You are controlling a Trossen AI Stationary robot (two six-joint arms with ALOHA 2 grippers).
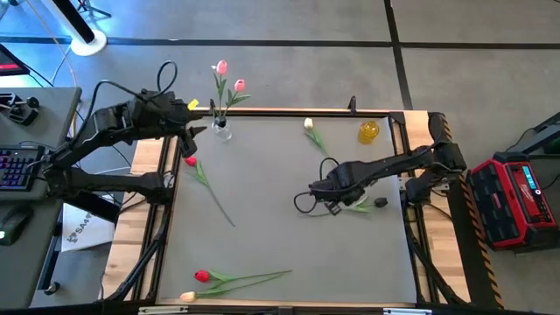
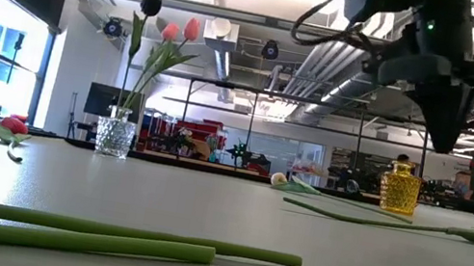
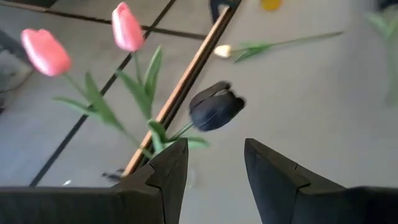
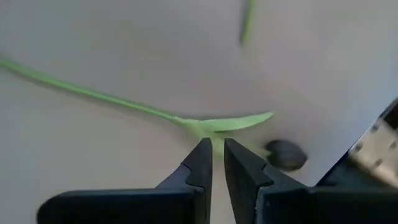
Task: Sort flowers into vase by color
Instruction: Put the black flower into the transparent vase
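Three flowers (image 2: 169, 31) in clear vase (image 2: 115, 137), five on table (image 1: 289, 245).

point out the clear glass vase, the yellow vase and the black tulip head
clear glass vase (image 2: 115, 137), low view, cut-glass body
yellow vase (image 2: 399, 192), low view, amber body
black tulip head (image 3: 216, 106), left wrist view, middle of the dark bloom

The surface (image 1: 280, 219) looked matt grey, edged in pale wood. On it, the clear vase (image 2: 115, 137) was faceted glass and the amber jar (image 2: 399, 192) glossy. The left gripper's fingers (image 3: 273, 180) were matt black plastic.
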